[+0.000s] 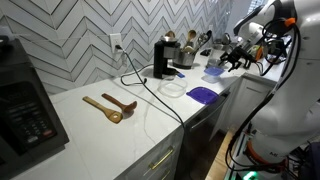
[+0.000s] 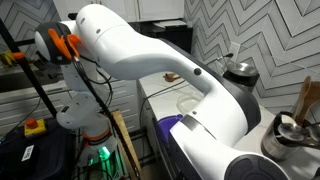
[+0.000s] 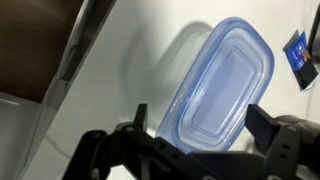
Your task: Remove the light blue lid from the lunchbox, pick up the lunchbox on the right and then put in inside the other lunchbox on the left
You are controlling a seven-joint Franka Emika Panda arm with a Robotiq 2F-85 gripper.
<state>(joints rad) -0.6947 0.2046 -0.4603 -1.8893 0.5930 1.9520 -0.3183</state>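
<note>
The light blue lid [image 3: 225, 75] fills the wrist view, a pale blue rounded rectangle raised a little above the white counter, with its shadow to the left. My gripper [image 3: 200, 118] is open, with one finger on each side of the lid's near end and a gap on both sides. In an exterior view the gripper [image 1: 235, 58] hovers at the far right of the counter, just above the light blue lid [image 1: 213, 72]. A clear lunchbox [image 1: 172, 87] stands left of it. I cannot tell whether a lunchbox is under the lid.
A larger purple flat piece [image 1: 203, 94] lies near the counter's front edge and also shows in an exterior view [image 2: 172, 122]. A coffee maker [image 1: 162, 57] with a cable, a pot of utensils and two wooden spoons [image 1: 110, 106] are on the counter. My arm [image 2: 150, 55] blocks much of one view.
</note>
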